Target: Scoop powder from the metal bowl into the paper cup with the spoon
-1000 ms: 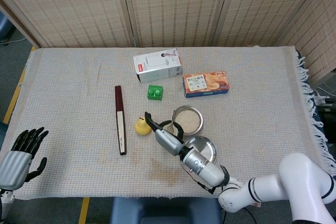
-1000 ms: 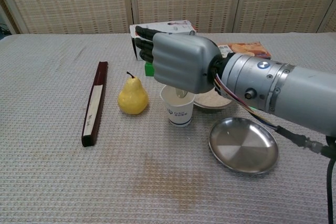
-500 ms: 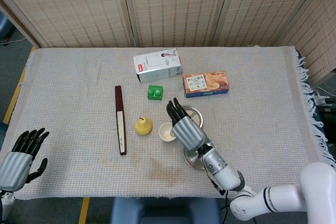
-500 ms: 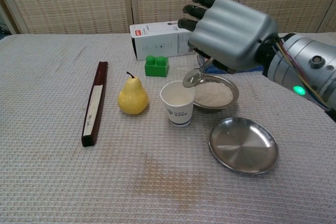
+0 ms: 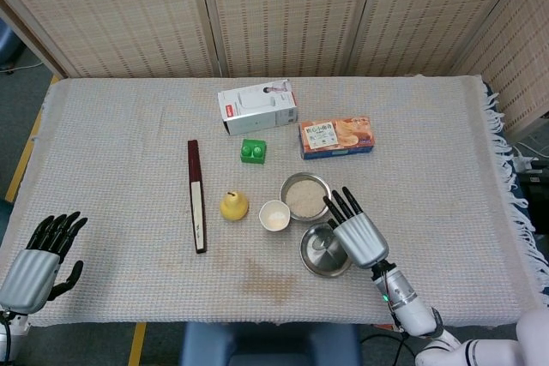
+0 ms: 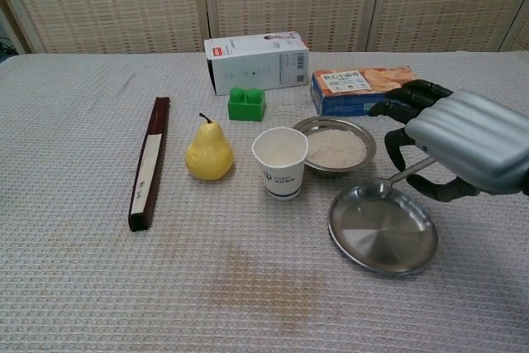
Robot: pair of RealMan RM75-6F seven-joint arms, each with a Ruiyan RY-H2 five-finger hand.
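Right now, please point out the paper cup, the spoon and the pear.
paper cup [image 6: 281, 173], chest view, front wall.
spoon [image 6: 382, 188], chest view, bowl end over the empty plate.
pear [image 6: 207, 155], chest view, belly.

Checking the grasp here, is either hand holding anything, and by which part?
The right hand holds the spoon by its handle end, its bowl over the empty metal plate. The left hand holds nothing.

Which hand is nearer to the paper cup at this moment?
The right. The right hand holds the spoon over the empty metal plate, just beyond the paper cup. The left hand sits at the table's far left corner.
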